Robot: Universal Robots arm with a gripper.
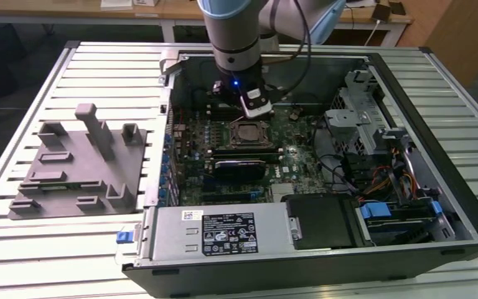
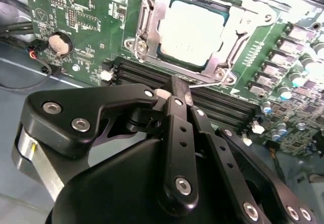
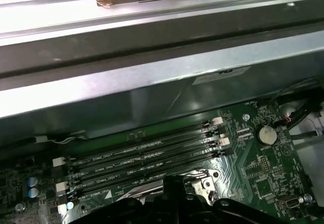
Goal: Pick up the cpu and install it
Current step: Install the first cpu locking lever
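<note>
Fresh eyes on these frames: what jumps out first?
An open computer case lies on the slatted table, with the arm reaching down into it. In the second wrist view, the silvery cpu sits inside the socket's metal frame. The black end effector hangs close by, shut and holding nothing. A grey tray lies on the exterior view's left.

The cpu [image 2: 195,32] is a small, flat, square chip with a silvery-grey top. It lies level in the socket [image 2: 152,27], framed by the metal bracket [image 2: 223,64], just beside the memory slots [image 2: 223,102].
</note>
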